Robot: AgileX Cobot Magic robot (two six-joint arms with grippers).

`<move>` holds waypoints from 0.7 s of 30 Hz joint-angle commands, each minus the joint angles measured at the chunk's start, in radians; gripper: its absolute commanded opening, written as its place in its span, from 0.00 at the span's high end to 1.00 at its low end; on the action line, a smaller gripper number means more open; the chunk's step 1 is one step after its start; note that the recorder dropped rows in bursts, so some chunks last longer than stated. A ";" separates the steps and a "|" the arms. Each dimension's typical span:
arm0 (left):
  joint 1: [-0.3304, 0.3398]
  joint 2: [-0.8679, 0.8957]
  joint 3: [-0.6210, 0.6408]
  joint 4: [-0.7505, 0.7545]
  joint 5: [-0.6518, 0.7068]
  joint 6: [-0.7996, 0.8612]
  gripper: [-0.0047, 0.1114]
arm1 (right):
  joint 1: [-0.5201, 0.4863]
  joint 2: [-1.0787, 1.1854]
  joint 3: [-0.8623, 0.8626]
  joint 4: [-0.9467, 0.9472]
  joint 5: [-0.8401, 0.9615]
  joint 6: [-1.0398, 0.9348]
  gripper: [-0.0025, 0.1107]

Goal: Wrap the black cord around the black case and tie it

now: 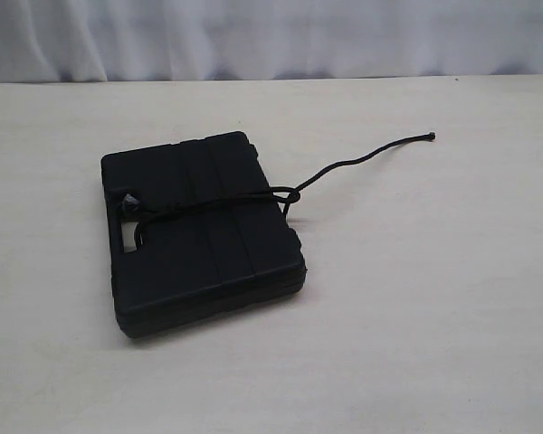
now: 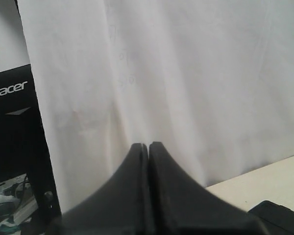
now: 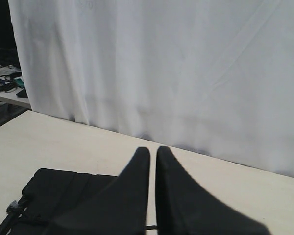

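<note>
Both claws shut, nothing held: left claw (image 2: 148, 145) and right claw (image 3: 153, 149), neither showing in the exterior view. Case (image 1: 204, 244) lies flat on the table (image 1: 434, 316). Cord (image 1: 362, 163) crosses its lid from a frayed end (image 1: 128, 203) by the handle (image 1: 111, 217) to a knot (image 1: 290, 194) at the opposite edge, the rest trailing loose on the table. Risk, my reading — knot looks slack and sits right on that edge; a tug on the loose length could slide it off — or drag the case
</note>
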 commanded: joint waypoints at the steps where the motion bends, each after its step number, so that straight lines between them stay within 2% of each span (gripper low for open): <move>1: 0.005 -0.004 0.056 -0.017 -0.080 0.001 0.96 | -0.006 -0.005 0.005 -0.002 -0.006 0.002 0.94; 10: 0.005 -0.004 0.197 -0.033 -0.183 -0.016 0.96 | -0.006 -0.005 0.005 -0.002 -0.006 0.002 0.94; 18: 0.005 -0.004 0.336 -0.114 -0.293 -0.021 0.96 | -0.006 -0.005 0.005 -0.002 -0.006 0.002 0.94; 21: 0.005 -0.004 0.357 -0.114 -0.291 -0.097 0.96 | -0.006 -0.005 0.005 -0.002 -0.006 0.002 0.94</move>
